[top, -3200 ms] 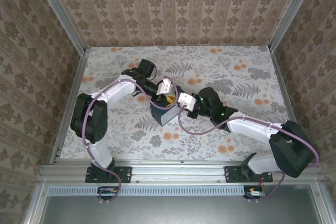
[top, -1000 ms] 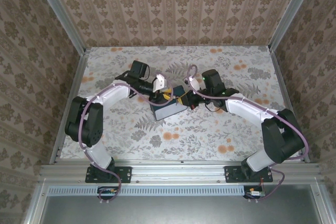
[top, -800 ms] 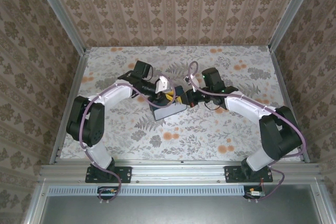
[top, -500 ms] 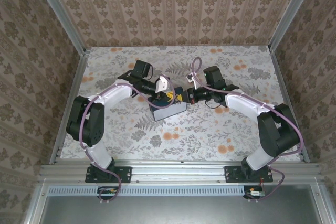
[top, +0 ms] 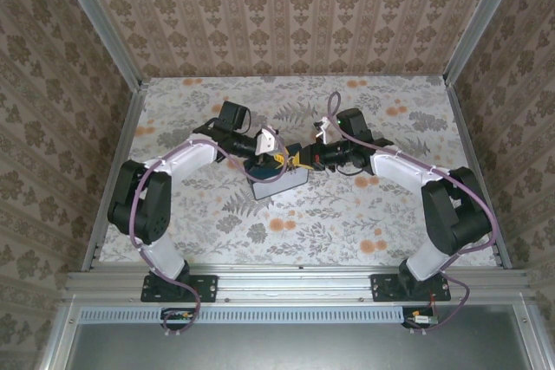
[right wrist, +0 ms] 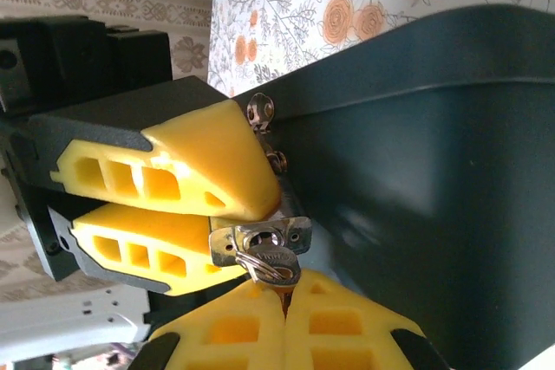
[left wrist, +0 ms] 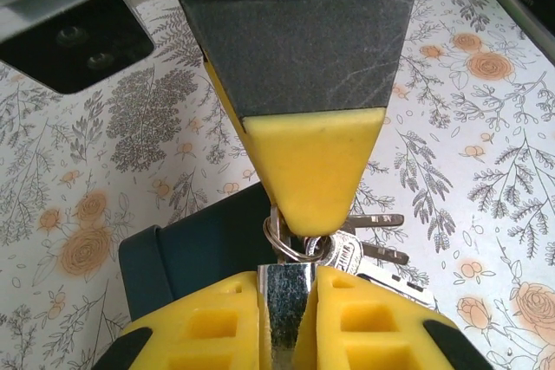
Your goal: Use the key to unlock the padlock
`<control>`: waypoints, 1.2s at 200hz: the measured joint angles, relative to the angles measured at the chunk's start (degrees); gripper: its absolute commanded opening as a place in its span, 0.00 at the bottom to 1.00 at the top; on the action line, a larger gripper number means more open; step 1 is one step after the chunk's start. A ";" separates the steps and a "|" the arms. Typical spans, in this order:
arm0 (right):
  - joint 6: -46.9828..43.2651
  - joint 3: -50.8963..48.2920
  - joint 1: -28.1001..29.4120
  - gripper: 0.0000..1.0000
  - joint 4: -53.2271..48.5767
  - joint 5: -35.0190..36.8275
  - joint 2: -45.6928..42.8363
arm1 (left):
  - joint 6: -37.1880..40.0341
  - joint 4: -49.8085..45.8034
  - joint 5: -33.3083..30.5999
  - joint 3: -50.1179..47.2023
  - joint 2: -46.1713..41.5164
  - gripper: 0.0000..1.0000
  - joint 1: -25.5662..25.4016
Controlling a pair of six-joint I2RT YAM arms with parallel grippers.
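1. Mid-bench [top: 373, 214], both arms meet tip to tip over a dark blue box [top: 279, 184].
2. The left hand [left wrist: 289, 285] is drawn in narrow on the silver padlock [right wrist: 258, 240]. Its yellow pads press on either side of the body, just beside the box's edge.
3. The right hand [right wrist: 284, 295] is pinched fully together on the key [right wrist: 277, 273]. The key's head, threaded on a ring [left wrist: 290, 244], sits against the padlock's end face.
4. Three spare keys [left wrist: 375, 240] hang from the same ring beside the box.
5. Whether the shackle has sprung free cannot be told.
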 measured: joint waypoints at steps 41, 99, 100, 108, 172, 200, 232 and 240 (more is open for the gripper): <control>12.04 -1.07 0.66 0.03 2.93 -0.17 -0.04 | 0.92 1.25 -1.18 -1.79 -1.64 0.03 0.15; -6.29 5.35 0.33 0.32 -14.58 5.42 -4.17 | 2.89 -2.10 1.81 -1.79 -1.77 0.03 0.17; -6.67 5.46 0.31 0.32 -14.78 5.53 -4.26 | 2.89 -2.14 1.84 -1.77 -1.77 0.03 0.17; -10.14 6.29 -0.04 0.32 -16.57 6.47 -5.14 | 3.13 -2.71 2.19 -1.75 -1.77 0.03 0.20; -34.21 3.45 1.97 0.29 -13.81 10.47 -7.56 | 4.04 -5.49 3.87 -1.03 -1.60 0.03 0.22; -41.48 -7.41 4.02 0.32 -1.42 11.30 -12.09 | 4.15 -6.62 4.15 -0.63 -1.49 0.03 0.22; -46.82 -10.27 4.02 0.31 5.95 11.43 -13.49 | 4.17 -7.56 4.28 -0.31 -1.42 0.03 0.33; -47.71 -10.25 4.04 0.31 7.23 11.45 -13.49 | 4.17 -7.69 4.33 -0.26 -1.40 0.04 0.33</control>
